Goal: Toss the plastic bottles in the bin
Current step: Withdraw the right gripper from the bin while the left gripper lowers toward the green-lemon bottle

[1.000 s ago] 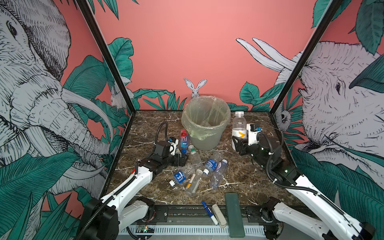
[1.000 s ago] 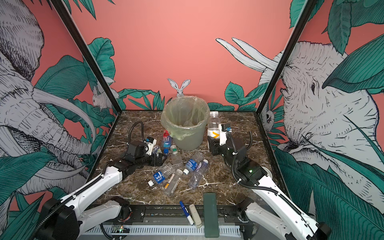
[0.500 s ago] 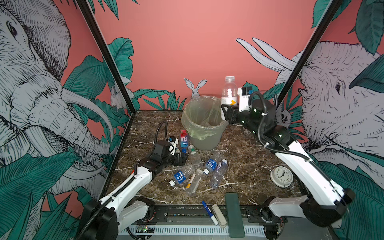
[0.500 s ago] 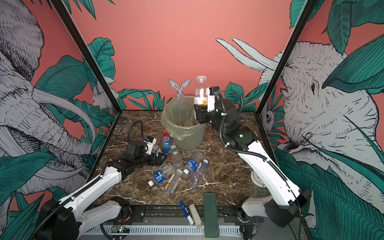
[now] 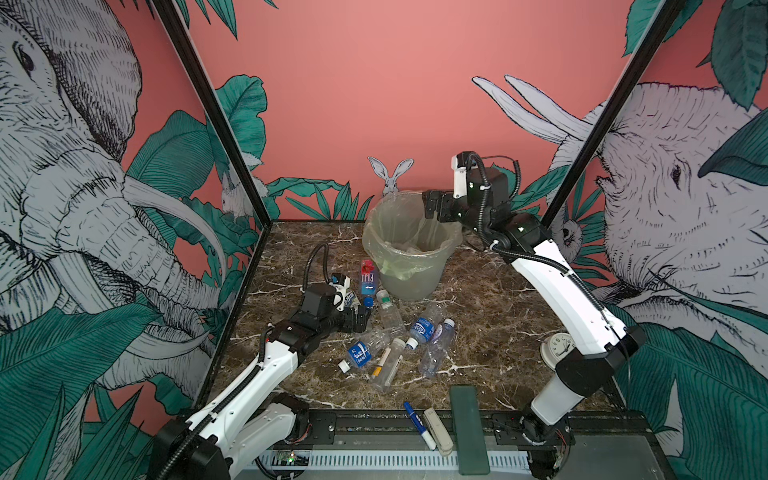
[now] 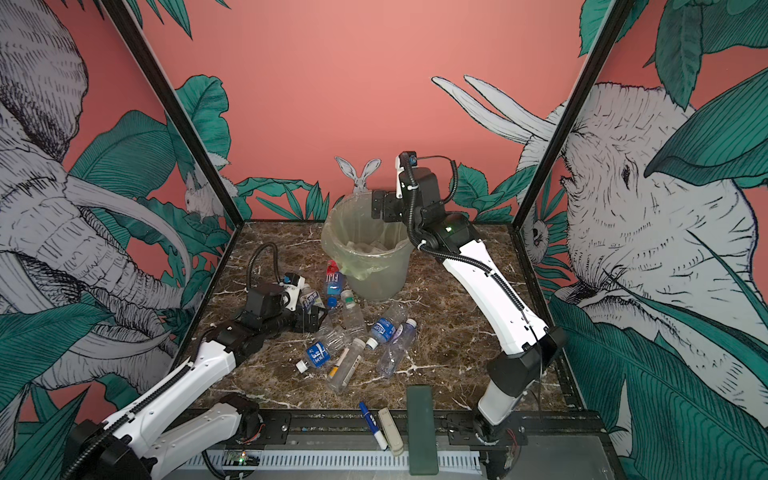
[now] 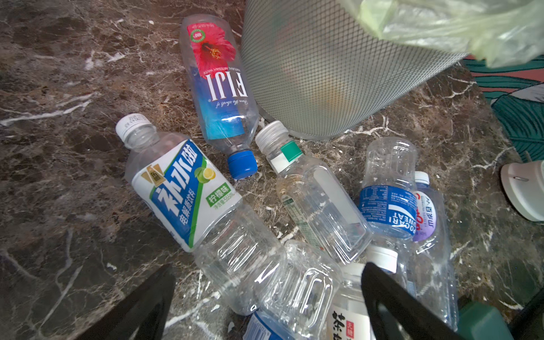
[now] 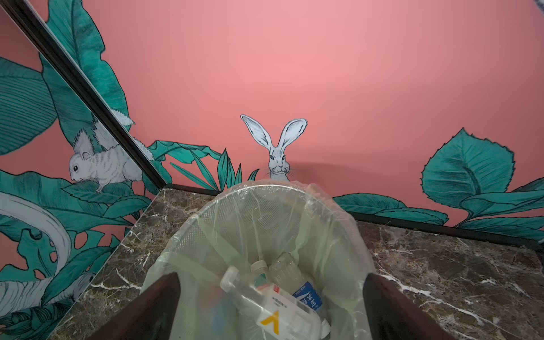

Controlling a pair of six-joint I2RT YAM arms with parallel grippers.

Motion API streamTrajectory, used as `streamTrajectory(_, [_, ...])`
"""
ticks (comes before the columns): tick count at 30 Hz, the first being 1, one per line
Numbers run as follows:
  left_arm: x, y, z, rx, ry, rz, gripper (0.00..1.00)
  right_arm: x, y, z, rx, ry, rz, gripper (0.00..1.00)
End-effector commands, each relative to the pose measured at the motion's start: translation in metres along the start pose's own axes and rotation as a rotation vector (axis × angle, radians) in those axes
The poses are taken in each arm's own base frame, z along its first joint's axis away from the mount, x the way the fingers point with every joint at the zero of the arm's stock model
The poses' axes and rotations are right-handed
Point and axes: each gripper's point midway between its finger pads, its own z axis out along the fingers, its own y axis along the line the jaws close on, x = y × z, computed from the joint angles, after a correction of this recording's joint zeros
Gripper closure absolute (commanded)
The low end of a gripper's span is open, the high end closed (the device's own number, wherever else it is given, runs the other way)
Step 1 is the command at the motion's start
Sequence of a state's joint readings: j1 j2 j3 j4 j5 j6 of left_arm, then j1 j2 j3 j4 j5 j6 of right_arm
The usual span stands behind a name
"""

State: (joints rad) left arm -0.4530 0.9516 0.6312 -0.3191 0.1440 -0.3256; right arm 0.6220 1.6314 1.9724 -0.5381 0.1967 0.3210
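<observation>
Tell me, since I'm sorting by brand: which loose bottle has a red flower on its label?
The Fiji bottle, lying beside the bin, with a blue cap; no other label there shows a flower.

Seven plastic bottles (image 5: 422, 329) lying loose, three in the bin (image 5: 409, 282) (at least), one marker (image 5: 417, 424), one clock (image 5: 559, 349)

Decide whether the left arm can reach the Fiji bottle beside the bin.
Probably yes: the open left gripper sits just short of the Fiji bottle, which lies uncovered beside the bin.
</observation>
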Motion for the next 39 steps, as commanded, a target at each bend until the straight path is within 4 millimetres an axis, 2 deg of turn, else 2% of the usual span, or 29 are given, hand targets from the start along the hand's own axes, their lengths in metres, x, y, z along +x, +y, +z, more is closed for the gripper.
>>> streamTrajectory(1, [0.005, 0.008, -0.003, -0.048, 0.017, -0.018, 0.00, -0.021, -0.003, -0.035, -0.024, -0.099, 0.020, 0.01])
streamTrajectory(7, [0.008, 0.015, 0.006, -0.083, 0.033, -0.054, 0.01, 0.006, -0.014, -0.053, -0.028, -0.103, 0.038, 0.01])
streamTrajectory(14, [0.007, 0.026, 0.019, -0.147, 0.057, -0.089, 0.00, 0.045, -0.029, -0.060, 0.011, -0.032, 0.004, 0.01])
streamTrajectory(26, [0.006, 0.032, 0.039, -0.191, 0.110, -0.126, 0.01, 0.119, -0.065, -0.077, 0.097, 0.089, -0.029, 0.00])
streamTrajectory(32, [0.007, 0.037, 0.050, -0.220, 0.137, -0.126, 0.01, 0.149, -0.071, -0.075, 0.091, 0.146, 0.000, 0.01])
streamTrajectory(39, [0.012, 0.044, 0.060, -0.256, 0.185, -0.118, 0.04, 0.162, -0.073, -0.076, 0.093, 0.165, 0.015, 0.01])
